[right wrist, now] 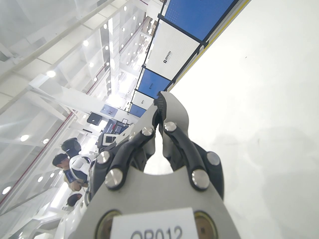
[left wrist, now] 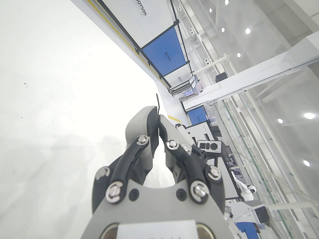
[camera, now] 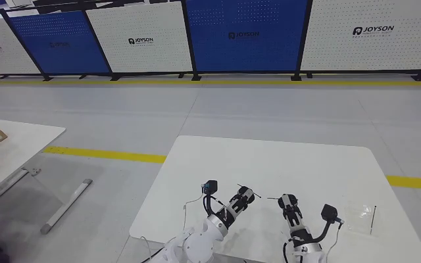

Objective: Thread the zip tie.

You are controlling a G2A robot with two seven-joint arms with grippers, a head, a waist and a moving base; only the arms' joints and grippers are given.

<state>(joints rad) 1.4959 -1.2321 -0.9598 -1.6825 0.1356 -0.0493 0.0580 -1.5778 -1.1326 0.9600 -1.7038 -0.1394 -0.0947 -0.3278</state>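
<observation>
Zip tie [left wrist: 157,101] is sitting pinched in the left gripper [left wrist: 158,115], pads clenched on it. It is a thin, flat black strip with a short end poking past the tips. Its long axis is pointing roughly toward the right gripper [right wrist: 159,111], close beside it above the smooth white table [camera: 276,158]. Right jaws are pressing together on another thin black zip tie. Another tie [camera: 373,220] is lying by a clear bag [camera: 358,210], nearer the right arm.

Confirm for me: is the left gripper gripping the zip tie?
Yes, the left gripper has its fingers closed on the zip tie, whose thin black end sticks out past their tips.
</observation>
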